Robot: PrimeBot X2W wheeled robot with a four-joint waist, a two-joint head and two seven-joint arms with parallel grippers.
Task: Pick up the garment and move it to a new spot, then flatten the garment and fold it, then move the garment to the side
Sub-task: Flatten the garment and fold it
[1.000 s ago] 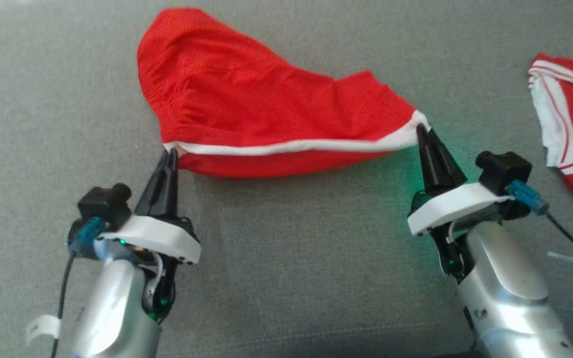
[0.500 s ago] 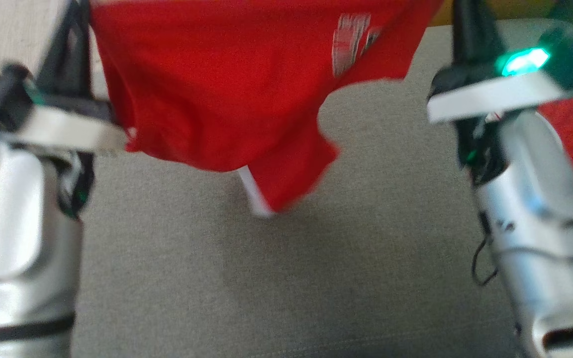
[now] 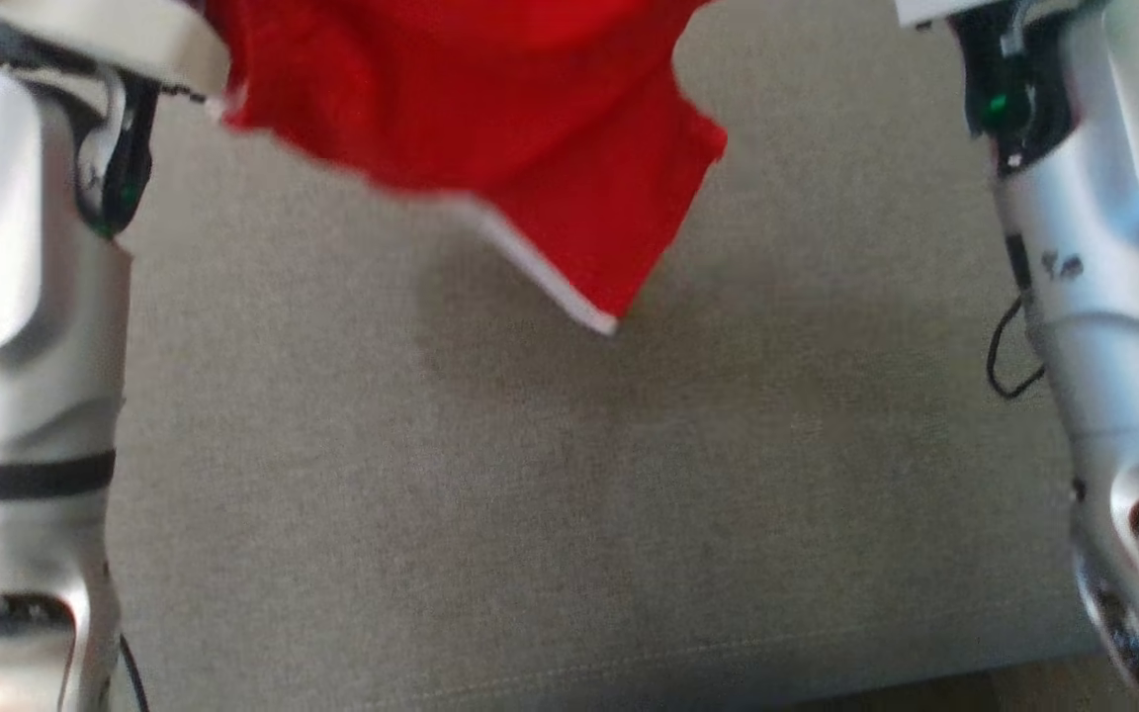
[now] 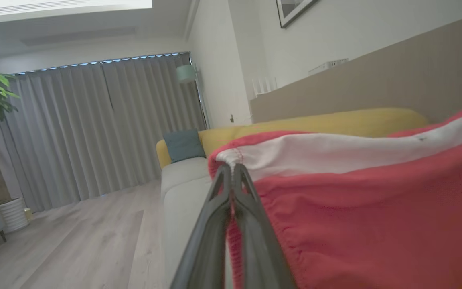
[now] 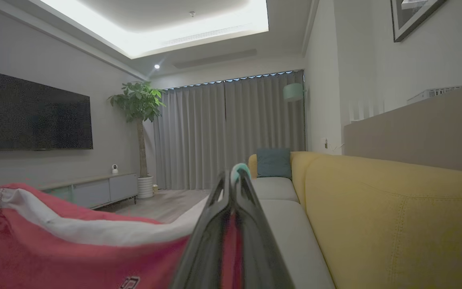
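**Well above the sofa seat, a red garment is hanging from two clenched grips**

The garment (image 3: 490, 89) is hanging over the sofa seat (image 3: 569, 514), stretched between both arms and casting a soft shadow on the cloth below. It is showing a fine, mesh-like red knit with a broad white band along its upper edge and a thin white trim on the pointed lower corner. Gathered puckers are running down the hem beside the left fingers (image 4: 223, 182).

The left fingers, long, dark and tapered, are pinching the stitched end of the white band. The right fingers (image 5: 219, 194) are clamping the opposite end of the same band, red fabric showing between them.

A small printed mark is peeking out at the bottom of the right wrist view, too cut off to read.

The sofa seat is wearing a coarse grey weave with a stitched seam near its front edge. A smooth yellow backrest (image 5: 395, 224) is rising behind the sofa seat, and a teal cushion (image 5: 273, 162) is sitting at its far end. Beyond the sofa seat, pleated grey curtains (image 5: 223, 132), a leafy plant (image 5: 138, 104) in a ribbed white pot, a dark television (image 5: 30, 112) and a pale plank floor (image 4: 74, 237) are filling the dim room.
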